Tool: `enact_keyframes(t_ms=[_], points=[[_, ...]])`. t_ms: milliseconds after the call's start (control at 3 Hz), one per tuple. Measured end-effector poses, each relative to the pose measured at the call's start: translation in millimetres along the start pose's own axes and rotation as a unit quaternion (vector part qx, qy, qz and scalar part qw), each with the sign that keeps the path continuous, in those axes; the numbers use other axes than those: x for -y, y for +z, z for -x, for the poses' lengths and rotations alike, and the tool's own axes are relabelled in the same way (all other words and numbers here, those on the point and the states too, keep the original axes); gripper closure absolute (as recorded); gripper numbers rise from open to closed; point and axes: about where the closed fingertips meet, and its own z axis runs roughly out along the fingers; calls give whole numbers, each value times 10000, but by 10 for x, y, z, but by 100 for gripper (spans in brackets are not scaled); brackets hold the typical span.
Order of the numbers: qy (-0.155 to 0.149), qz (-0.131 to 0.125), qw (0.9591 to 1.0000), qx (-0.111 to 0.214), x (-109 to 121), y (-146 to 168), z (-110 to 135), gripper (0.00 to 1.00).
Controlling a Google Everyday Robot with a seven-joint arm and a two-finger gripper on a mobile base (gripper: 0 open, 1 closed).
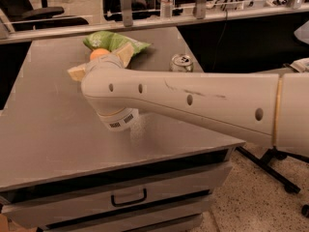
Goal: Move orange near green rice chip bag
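Orange (99, 53) sits on the far part of the table (43, 129), just beside the near edge of the green rice chip bag (115, 40), with a soda can (181, 63) well to the right. The gripper (99, 63) is at the fruit. Its jaws seem released, spread left and right of it, though the arm (193, 103) hides much.

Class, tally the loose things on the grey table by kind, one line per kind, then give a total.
Fruit: 1, the orange
Snack bags: 1, the green chip bag
Cans: 1, the soda can
Total: 3
Not counted: the gripper, which is at the orange, right beside the bag.
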Motion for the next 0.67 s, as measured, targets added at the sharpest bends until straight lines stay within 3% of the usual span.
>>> enact_keyframes(t_ms=[333,667], points=[[50,79,9999,-51,2,-198,123,0],[-52,326,9994,-141,-35,-585,250,0]])
